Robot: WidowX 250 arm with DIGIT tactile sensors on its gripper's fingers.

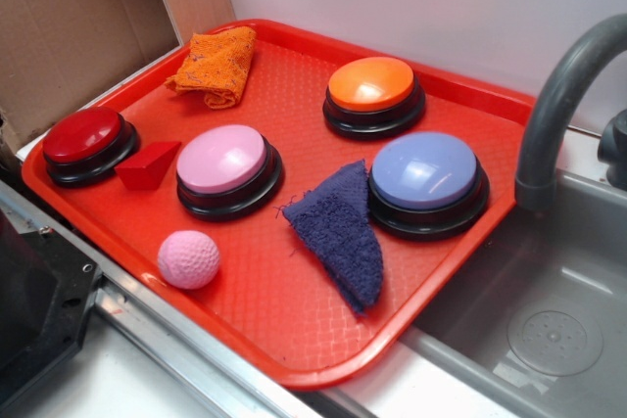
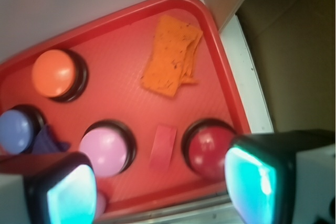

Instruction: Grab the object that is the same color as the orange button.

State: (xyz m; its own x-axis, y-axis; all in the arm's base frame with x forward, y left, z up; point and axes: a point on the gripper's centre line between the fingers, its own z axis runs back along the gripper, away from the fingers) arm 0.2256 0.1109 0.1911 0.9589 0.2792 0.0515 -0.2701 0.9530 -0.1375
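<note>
- A grey metal sink basin with a dark grey curved tap stands at the right side, just beside the right edge of the tray.
- A large red plastic tray with a raised rim and a fine grid texture carries all the small things.
- The hand is seen only in the wrist view, above the near edge of the tray; its two black fingers with light blue-green pads stand wide apart and nothing is between them.
- A round domed blue-purple push button on a black base sits near the right edge of the tray.
- A round domed pink push button on a black base sits about in the middle of the tray.
- The large round glossy orange push button on a black base sits near the far edge of the tray, towards the far right corner.
- A round domed red push button on a black base sits at the left corner of the tray.
- A dark blue fuzzy cloth lies flat, touching the base of the blue-purple button.
- The small folded orange knitted cloth lies in the far left corner of the tray, close to the rim, well apart from the hand.
- A small pink dimpled ball rests near the front edge of the tray.
- A small red wedge-shaped block lies between the red and pink buttons.
</note>
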